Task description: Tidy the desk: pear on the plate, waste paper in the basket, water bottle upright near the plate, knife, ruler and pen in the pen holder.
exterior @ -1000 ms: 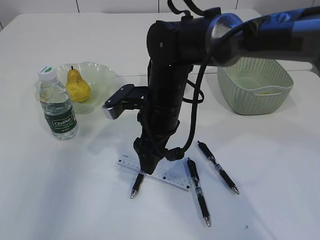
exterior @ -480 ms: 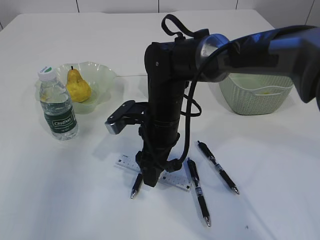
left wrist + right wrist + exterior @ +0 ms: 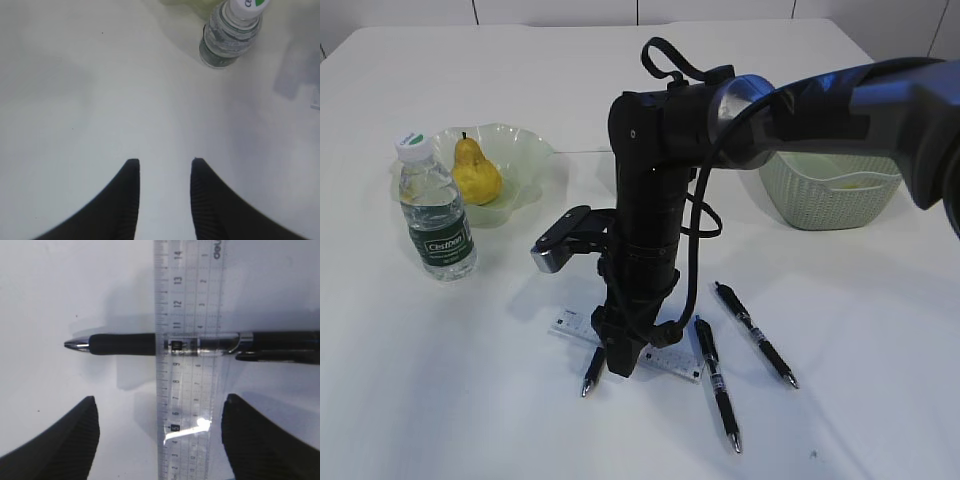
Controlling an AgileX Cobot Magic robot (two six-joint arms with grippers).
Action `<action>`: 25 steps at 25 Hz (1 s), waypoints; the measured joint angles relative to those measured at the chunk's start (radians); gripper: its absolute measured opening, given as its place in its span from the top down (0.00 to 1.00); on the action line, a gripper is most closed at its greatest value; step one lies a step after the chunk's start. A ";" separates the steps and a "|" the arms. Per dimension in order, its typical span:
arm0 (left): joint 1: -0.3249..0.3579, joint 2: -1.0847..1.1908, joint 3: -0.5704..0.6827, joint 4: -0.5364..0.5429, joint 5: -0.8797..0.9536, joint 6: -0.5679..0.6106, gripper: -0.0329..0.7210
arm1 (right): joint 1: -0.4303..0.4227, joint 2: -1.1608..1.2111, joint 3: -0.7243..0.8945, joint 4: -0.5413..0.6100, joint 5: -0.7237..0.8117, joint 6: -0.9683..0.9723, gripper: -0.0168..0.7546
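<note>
Descending over the last second, the right gripper (image 3: pixel 619 366) is now sitting just above the table (image 3: pixel 440 400), its tips right over the spot where the clear ruler (image 3: pixel 187 315) crosses one pen (image 3: pixel 120 344). In the exterior view the arm has been lowering steadily; the wrist block is sitting lower against the ruler than it was a second ago. Nothing on the table is shifting: ruler and pens are lying exactly as before.

The right wrist view is showing the jaws spread wide and empty, one finger on each side of the ruler, the ruler running between them and lying on top of the pen, which is crossing it at a right angle. Two more pens (image 3: pixel 716 382) (image 3: pixel 756 334) are lying to the right, apart from the ruler.

The left gripper (image 3: pixel 162 172) is hanging part-open over bare table, gripping nothing, with the water bottle (image 3: pixel 230 32) ahead of it.

Status of the rest: the pear (image 3: pixel 476 171) is lying on the plate (image 3: pixel 525 155), the water bottle is standing upright just beside the plate, the basket (image 3: pixel 830 195) is sitting at far right. No pen holder or knife is showing in any view.

Judgement: the approach is nearly finishing and a close on the ruler is likely next. Risk: the ruler is thin and flat, and resting on the pen, so the fingers may catch both or slide off.
</note>
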 joint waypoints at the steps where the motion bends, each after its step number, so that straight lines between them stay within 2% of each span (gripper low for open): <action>1: 0.000 0.000 0.000 0.000 0.000 0.000 0.64 | 0.000 0.000 0.000 0.000 0.000 0.000 0.21; 25: 0.000 0.000 0.000 0.000 0.000 0.000 0.64 | 0.000 0.019 0.000 -0.006 -0.054 0.065 0.22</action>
